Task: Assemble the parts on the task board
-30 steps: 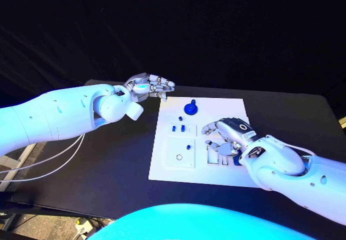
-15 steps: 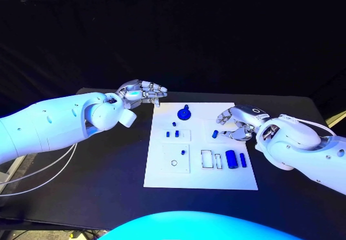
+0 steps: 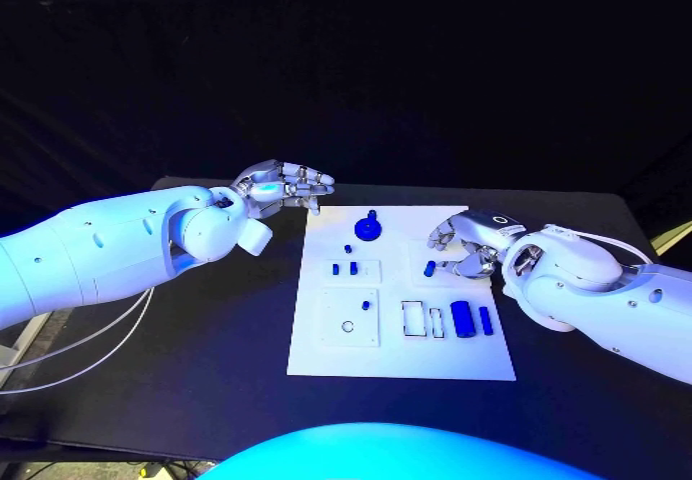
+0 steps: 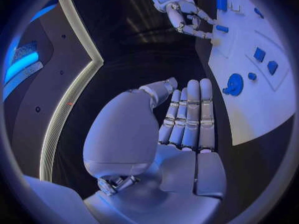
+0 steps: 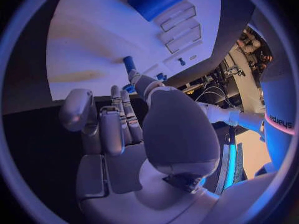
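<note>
The task board (image 3: 404, 345) is being shown lying flat in the middle of the black table (image 3: 216, 330), its long side running away from the robot. The left hand (image 3: 284, 184) is being held above the table just off the board's far left corner; its fingers are being kept nearly straight, close together, and nothing is seen gripped in them. In the left wrist view the same hand (image 4: 181, 119) is seen with its fingers lying side by side, nearly straight, with nothing in them.

The right hand (image 3: 469, 240) is being held low over the board's far right part, fingers bent downward toward a small blue peg (image 3: 430, 268) that is standing upright there. Whether the peg is actually being touched or pinched cannot be told from the head view. In the right wrist view the peg (image 5: 129, 63) is seen standing just past the fingertips (image 5: 134, 77), very near one of them, though contact cannot be confirmed.

Elsewhere on the board, a round blue knob (image 3: 369, 227) is being shown near the far edge, small blue pieces (image 3: 343, 268) are sitting in the left-hand recesses, and a larger blue cylinder (image 3: 462, 318) is resting beside the empty slots on the near right.
</note>
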